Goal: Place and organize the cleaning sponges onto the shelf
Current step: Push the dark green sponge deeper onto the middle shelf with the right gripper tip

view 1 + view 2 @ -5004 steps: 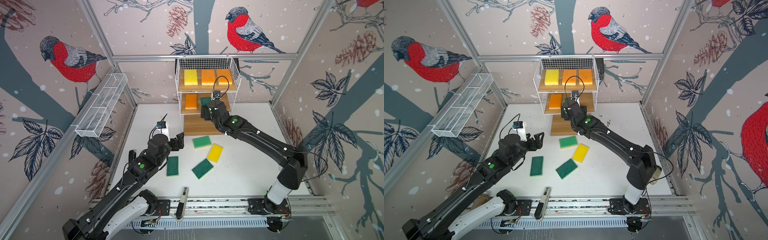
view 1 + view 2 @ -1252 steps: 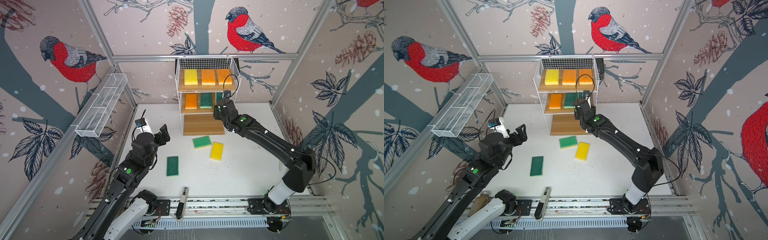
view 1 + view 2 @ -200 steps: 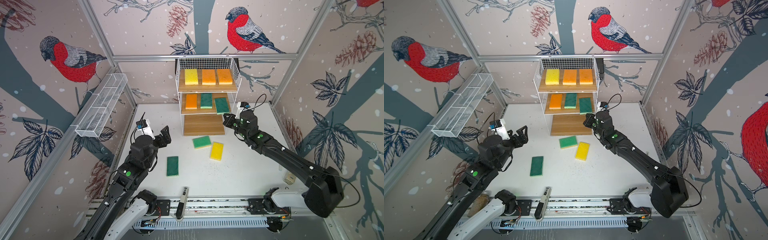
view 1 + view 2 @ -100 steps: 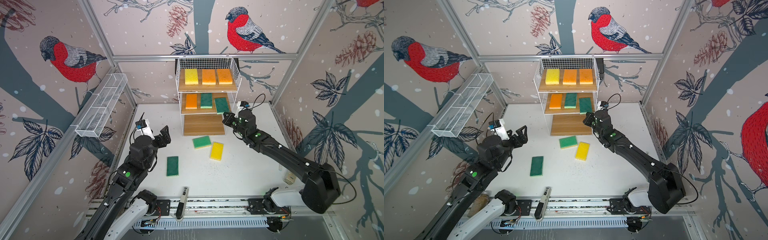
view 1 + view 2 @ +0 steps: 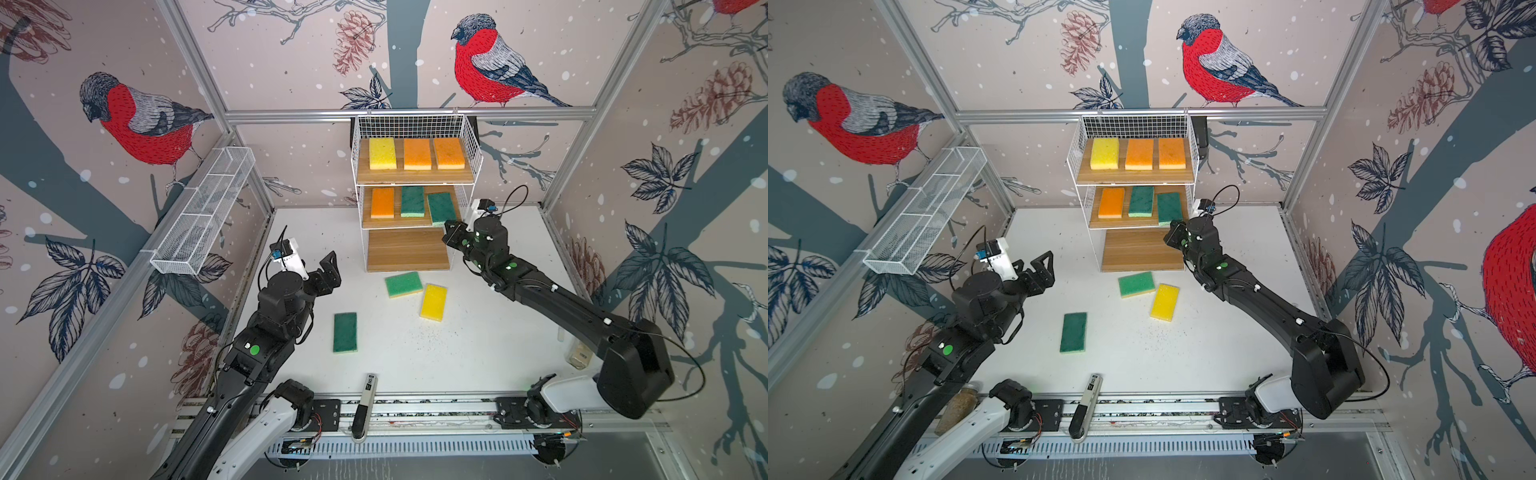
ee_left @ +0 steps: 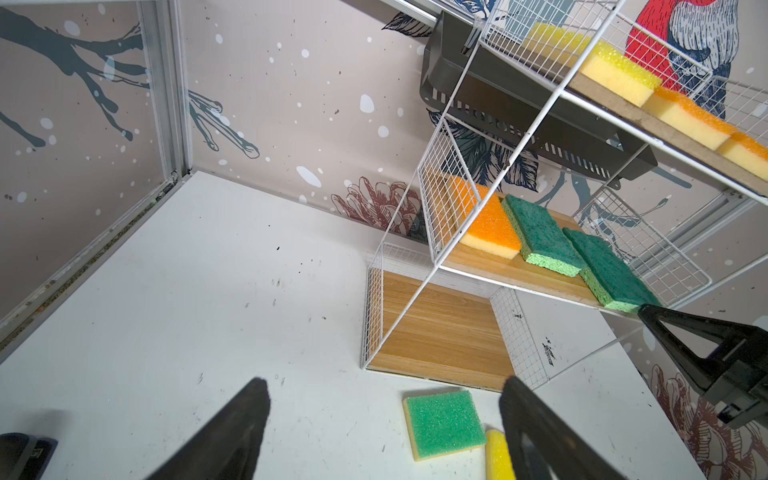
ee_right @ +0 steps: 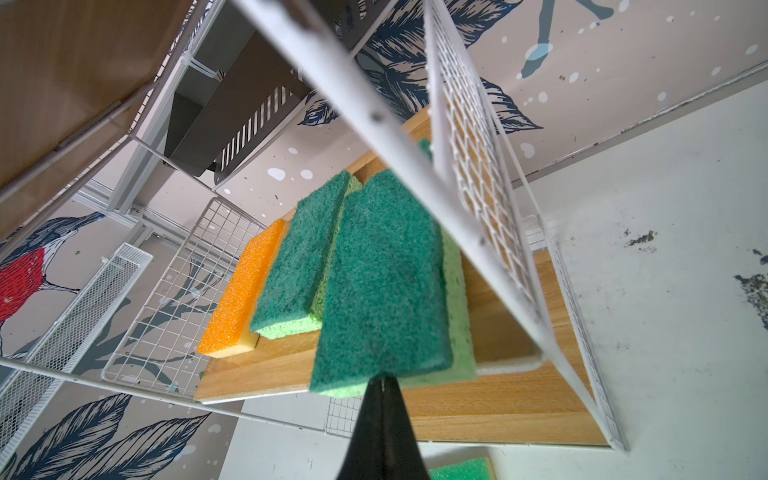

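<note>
Desk (image 5: 478, 340) first: now carrying only three loose sponges, down from four a while back, with the lighter green sponge (image 5: 403, 284) and the yellow sponge (image 5: 433, 302) lying just in front of the shelf (image 5: 407, 253) and the dark green sponge (image 5: 345, 332) lying well apart, toward the left gripper (image 5: 322, 272). Then the shelf: filling from the top, holding three sponges on the top board and now three on the middle board, leaving the bottom board bare. Then the right gripper (image 5: 448, 232): clenched on nothing, having pulled away a second ago, now coming back and setting its tip against the near end of the newest green sponge (image 7: 382, 270), sitting askew and overhanging the middle board's front edge; probably nudging it square, meaning placing done there and tidying under way. Left gripper hanging released and empty, a little higher than before. Writing last: only a small label on the black-and-white tool (image 5: 365, 399) by the front rail, staying too small for reading.
</note>
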Robot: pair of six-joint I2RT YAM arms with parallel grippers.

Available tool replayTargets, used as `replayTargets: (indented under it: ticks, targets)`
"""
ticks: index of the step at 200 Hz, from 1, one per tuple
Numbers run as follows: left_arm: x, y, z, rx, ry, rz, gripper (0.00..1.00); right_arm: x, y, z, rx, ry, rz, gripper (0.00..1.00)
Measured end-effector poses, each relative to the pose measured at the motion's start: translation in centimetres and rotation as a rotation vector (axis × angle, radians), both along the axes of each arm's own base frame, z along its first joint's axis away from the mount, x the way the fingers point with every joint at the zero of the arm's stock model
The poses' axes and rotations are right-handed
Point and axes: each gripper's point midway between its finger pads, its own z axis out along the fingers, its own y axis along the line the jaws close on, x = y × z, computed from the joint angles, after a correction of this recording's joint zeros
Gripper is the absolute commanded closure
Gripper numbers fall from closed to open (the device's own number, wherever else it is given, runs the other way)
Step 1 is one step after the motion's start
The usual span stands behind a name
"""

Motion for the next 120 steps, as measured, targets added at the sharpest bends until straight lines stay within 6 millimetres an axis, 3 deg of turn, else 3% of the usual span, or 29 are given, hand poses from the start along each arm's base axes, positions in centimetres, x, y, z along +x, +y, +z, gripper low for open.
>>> replayTargets:
  ticks: [58, 120]
  targets:
    - [-0.1, 0.1, 0.1, -0.003, -0.005, 0.000, 0.13, 0.1, 0.6, -0.6, -0.007, 0.008, 0.005, 0.98]
    - [-0.1, 0.1, 0.0, -0.002, -0.004, 0.000, 0.13, 0.3, 1.6, 0.0, 0.004, -0.013, 0.010, 0.97]
